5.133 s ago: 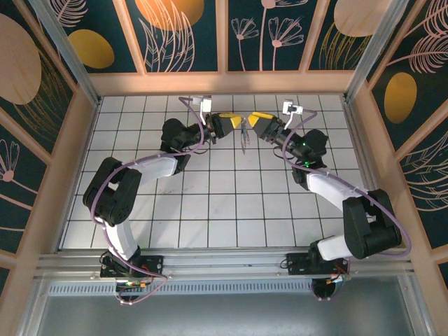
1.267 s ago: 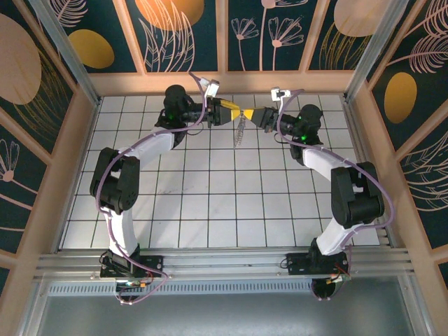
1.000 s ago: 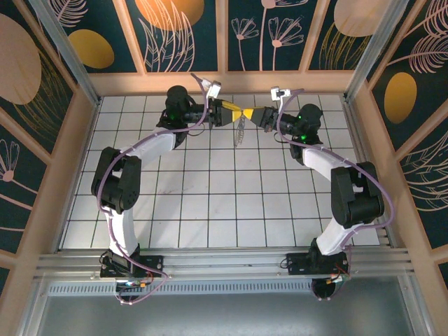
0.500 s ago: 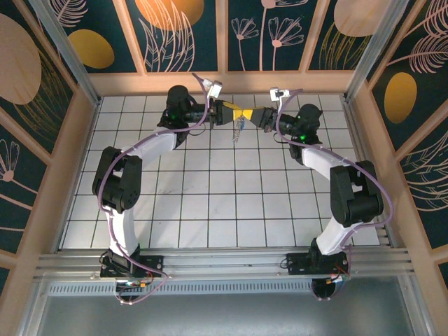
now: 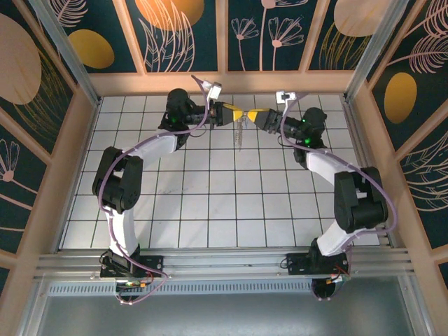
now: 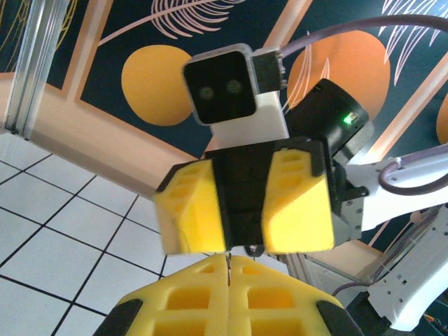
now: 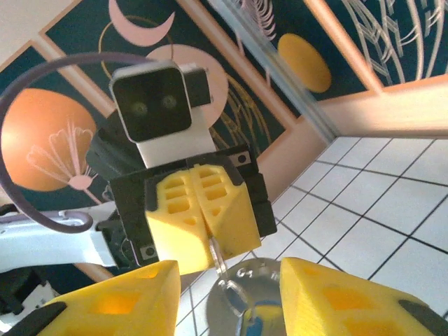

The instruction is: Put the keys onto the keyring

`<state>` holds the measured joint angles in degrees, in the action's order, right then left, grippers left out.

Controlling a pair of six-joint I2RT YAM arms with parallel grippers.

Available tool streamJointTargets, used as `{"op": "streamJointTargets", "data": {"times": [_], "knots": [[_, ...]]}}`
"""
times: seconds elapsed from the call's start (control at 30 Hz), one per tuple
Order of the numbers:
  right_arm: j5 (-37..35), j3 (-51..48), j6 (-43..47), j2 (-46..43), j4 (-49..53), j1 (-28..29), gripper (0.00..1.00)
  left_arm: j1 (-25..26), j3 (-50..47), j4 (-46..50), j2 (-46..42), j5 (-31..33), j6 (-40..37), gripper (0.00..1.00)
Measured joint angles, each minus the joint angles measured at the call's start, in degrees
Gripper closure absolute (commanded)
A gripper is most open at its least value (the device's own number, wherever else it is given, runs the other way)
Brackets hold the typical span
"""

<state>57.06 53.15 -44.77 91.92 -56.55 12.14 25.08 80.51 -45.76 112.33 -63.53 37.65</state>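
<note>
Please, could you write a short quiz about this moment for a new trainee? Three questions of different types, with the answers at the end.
1. True or false: the right end effector is clamped on the keyring.
2. Where is the keyring? A) lying flat on the tiles; B) dangling from the left end effector; C) draped over the right arm's elbow.
3. Which end effector has its jaws shut?

Key: 1. False, its jaws stand open. 2. B. 3. The left.
</note>
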Motion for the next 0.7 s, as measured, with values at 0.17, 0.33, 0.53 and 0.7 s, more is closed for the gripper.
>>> {"op": "streamJointTargets", "data": {"times": [0.17,0.33,0.53,0.7], "knots": [[-5.5,-5.4,4.3,-7.2,2.8,0.0,0.51,0.1,-3.4,-2.8,-1.2,2.1,2.0,1.00],[-13.2,-9.8,10.3,-11.3,7.3,2.0,0.48,0.3,-4.9,-5.1,-2.4,3.5,3.5,1.00],[-21.3,-11.7,17.9,-12.7,13.4,6.7,0.47,1.0,-5.0,-6.5,-3.5,4.1,4.3,1.00],[-24.6,-11.7,21.7,-12.7,15.5,9.0,0.47,1.4,-5.0,-6.8,-3.7,4.2,4.3,1.00]]}}
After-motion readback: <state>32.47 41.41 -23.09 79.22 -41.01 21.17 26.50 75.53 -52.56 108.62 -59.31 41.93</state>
